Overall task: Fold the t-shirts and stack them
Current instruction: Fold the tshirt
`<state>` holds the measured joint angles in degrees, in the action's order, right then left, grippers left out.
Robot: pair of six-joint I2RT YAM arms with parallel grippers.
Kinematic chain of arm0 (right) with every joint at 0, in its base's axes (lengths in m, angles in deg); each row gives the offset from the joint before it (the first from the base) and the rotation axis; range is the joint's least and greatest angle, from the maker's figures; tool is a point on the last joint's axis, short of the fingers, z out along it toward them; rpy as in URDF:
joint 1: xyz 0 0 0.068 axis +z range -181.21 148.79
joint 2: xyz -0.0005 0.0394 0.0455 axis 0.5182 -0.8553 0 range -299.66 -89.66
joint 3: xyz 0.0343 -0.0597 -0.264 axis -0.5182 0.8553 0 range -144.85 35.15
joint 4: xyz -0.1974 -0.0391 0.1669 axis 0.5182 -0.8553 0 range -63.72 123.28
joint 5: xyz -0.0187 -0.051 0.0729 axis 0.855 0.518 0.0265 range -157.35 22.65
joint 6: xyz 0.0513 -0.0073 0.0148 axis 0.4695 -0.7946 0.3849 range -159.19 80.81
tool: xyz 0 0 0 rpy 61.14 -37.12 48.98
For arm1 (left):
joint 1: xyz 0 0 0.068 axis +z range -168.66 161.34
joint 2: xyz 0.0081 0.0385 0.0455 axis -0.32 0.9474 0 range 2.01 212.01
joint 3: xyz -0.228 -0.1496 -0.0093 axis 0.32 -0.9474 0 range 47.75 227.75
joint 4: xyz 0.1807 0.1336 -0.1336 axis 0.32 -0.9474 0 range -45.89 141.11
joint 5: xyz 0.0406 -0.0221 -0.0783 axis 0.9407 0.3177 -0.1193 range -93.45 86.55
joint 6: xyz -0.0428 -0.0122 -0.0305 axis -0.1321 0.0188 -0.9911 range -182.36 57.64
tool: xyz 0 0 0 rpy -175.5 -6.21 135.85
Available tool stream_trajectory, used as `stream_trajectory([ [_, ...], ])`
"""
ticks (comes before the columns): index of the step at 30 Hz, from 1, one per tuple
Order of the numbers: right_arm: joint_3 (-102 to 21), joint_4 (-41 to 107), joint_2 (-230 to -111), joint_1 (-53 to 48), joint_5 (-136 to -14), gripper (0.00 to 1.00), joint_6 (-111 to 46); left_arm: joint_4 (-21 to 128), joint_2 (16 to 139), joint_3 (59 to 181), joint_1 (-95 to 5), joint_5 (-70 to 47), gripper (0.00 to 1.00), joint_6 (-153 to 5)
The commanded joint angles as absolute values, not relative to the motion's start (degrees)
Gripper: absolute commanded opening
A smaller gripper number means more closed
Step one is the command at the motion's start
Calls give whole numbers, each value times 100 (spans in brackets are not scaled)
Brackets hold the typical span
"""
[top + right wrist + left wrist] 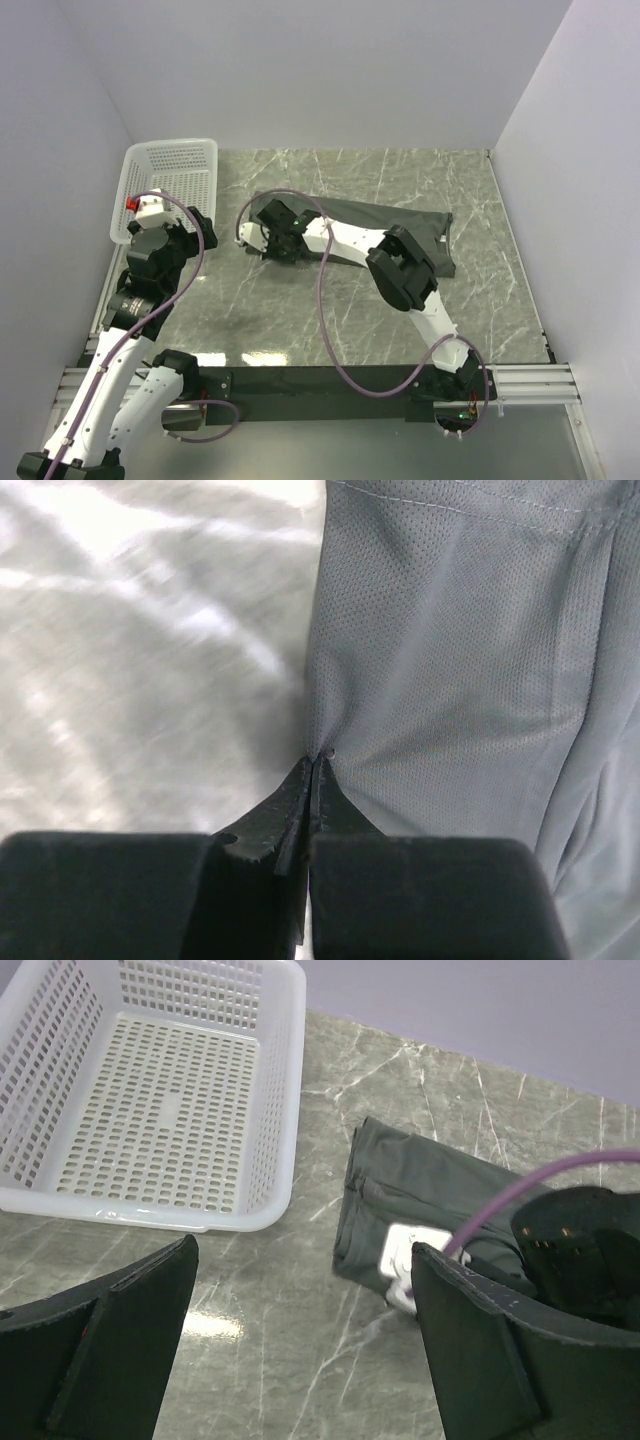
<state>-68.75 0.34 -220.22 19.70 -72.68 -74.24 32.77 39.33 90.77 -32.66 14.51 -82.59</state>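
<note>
The dark grey t-shirt (385,215) lies in a long folded strip on the marble bench (300,320), right of the white basket (170,160). The right gripper (315,765) is clenched, pinching the fabric at the shirt's left-end edge. The left gripper (303,1250) hangs released beside the basket.

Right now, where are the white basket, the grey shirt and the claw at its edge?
white basket (160,1110): left wrist view, its bare perforated floor.
t-shirt (450,660): right wrist view, the flat mesh fabric.
right gripper (313,768): right wrist view, where its closed fingertips meet, pinching the t-shirt's edge.
</note>
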Motion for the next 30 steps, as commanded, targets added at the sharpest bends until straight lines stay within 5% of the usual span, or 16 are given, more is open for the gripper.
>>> stream_trajectory([
  [1, -6252, 137, -21308, 2274, -7702, 0, -7522, 3442, 3857, 9046, -3246, 1475, 92, -8231],
  [23, -3737, 665, -19663, 4033, -8353, 2, -7523, 3661, 4006, 8976, -3246, 756, 93, -8187],
  [24, -3736, 665, -19636, 4033, -8326, 9, -7462, 3687, 4050, 8976, -3246, 632, 93, -8178],
  [25, -3754, 639, -19592, 4007, -8265, 36, -7453, 3722, 4094, 8976, -3246, 457, 93, -8170],
  [27, -3789, 534, -19339, 3902, -8159, 53, -7461, 3880, 4313, 8967, -3246, -156, 93, -8143],
  [30, -3754, 307, -18803, 3507, -8308, 59, -7549, 3995, 4804, 9090, -3246, -738, 93, -8143],
])
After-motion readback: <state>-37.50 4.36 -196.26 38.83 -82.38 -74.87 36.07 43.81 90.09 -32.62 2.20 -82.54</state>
